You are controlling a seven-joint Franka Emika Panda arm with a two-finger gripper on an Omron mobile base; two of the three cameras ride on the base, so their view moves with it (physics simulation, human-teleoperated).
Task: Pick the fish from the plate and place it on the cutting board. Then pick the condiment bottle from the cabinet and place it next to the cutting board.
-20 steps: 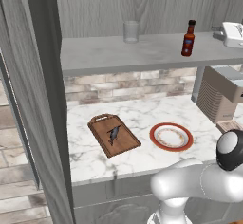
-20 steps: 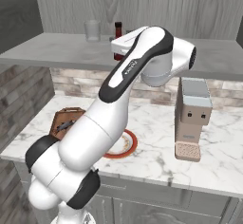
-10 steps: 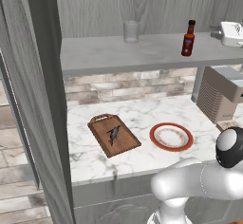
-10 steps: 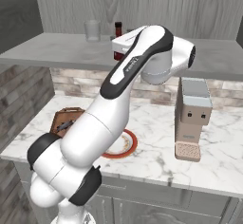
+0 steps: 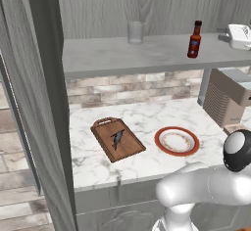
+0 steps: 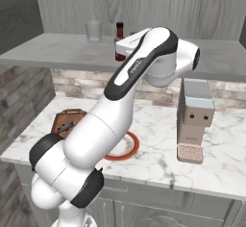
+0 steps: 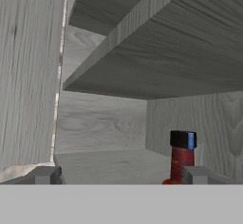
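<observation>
I have the fingers (image 7: 118, 175) spread fully wide and empty at shelf height, facing into the cabinet (image 5: 147, 54), because the bottle (image 5: 194, 39) standing upright on its shelf is what's left to fetch. The fish (image 5: 117, 137) already lies on the board (image 5: 117, 139) on the desk (image 5: 147, 122). The plate (image 5: 177, 141) just right of it is bare.

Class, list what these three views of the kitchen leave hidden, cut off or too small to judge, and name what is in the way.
- Condiment bottle: base cut off by the bottom band in the hand view; body mostly behind the arm in the right base view.
- Plate: largely covered by the arm in the right base view.
- Fish on the cutting board: too small for detail in the left base view.
</observation>
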